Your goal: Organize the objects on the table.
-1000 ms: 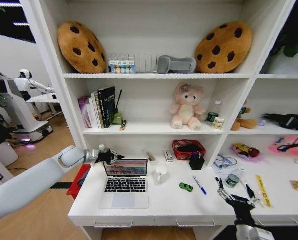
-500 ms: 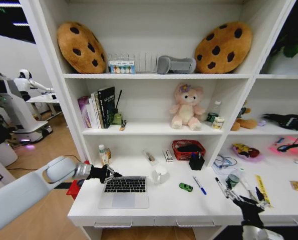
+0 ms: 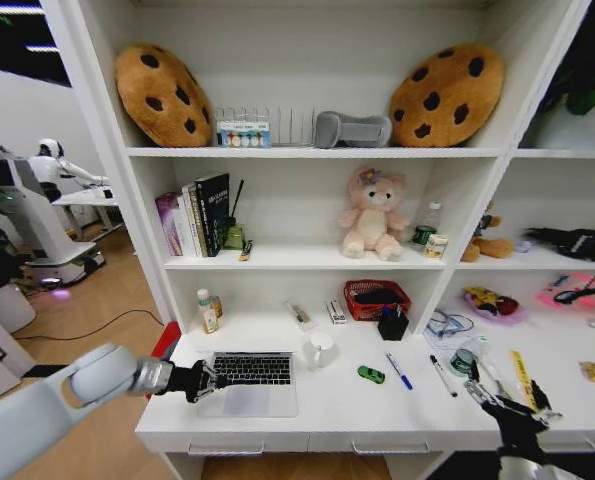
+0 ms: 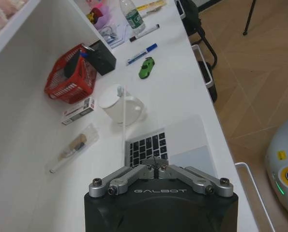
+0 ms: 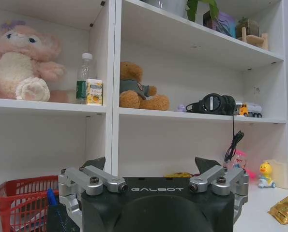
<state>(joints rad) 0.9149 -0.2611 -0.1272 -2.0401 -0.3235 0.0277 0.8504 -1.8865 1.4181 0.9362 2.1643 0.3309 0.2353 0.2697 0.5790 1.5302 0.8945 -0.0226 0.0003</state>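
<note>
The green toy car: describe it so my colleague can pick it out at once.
On the long white desk, look right of the silver laptop, in front of the white mug. The green toy car lies there, left of the blue pen. It is the only bright green item there.

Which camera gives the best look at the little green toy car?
The left wrist view: the green toy car lies in plain sight beside the blue pen. The head view shows it smaller, past the laptop.

Laptop [image 3: 247, 382] left edge is partly hidden behind the left gripper [image 3: 205, 381]. Right gripper [image 3: 517, 408] arm is cut off by the head view's lower edge.
</note>
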